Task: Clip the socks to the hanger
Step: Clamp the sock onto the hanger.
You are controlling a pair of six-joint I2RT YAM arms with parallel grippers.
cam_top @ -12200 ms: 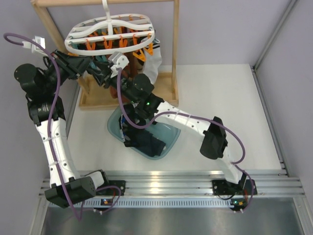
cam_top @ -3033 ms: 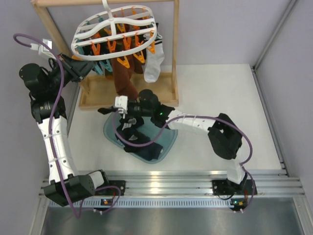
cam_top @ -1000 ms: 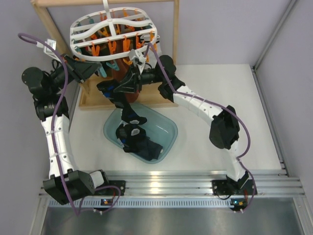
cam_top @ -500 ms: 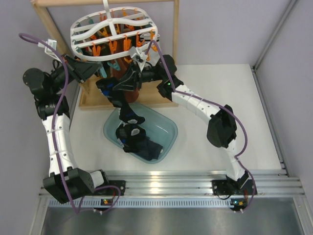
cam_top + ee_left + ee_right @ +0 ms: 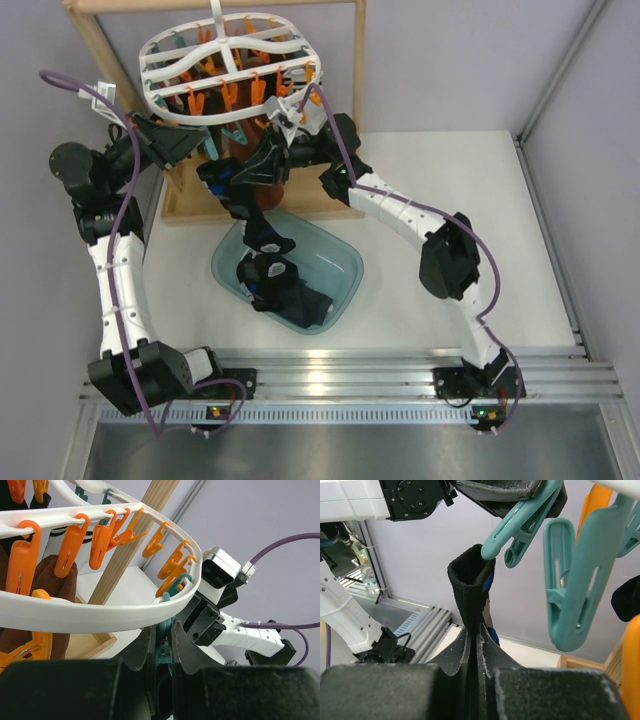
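Observation:
The white lattice hanger [image 5: 225, 60] hangs from the wooden rack, with orange and teal clips under it. My left gripper [image 5: 203, 150] [image 5: 164, 627] is shut on a teal clip [image 5: 169, 645] just below the hanger's rim [image 5: 100, 615]. That clip [image 5: 520, 522] shows with its prongs spread. My right gripper [image 5: 262, 165] [image 5: 474, 630] is shut on a black sock with blue accents [image 5: 470, 587]. The sock's cuff reaches the clip's prong tips, and its lower end [image 5: 262, 230] trails toward the bin. More dark socks [image 5: 290, 295] lie in the bin.
A translucent teal bin [image 5: 345, 265] sits on the white table in front of the wooden rack's base [image 5: 195, 200]. Brown socks [image 5: 243, 150] hang on the hanger, and another teal clip [image 5: 567, 585] dangles beside the held sock. The rack's wooden post [image 5: 100, 50] stands close to my left arm.
The hanger has swung a little and my right arm's elbow has shifted slightly. Both grippers have closed, and the sock stays up at the clip.

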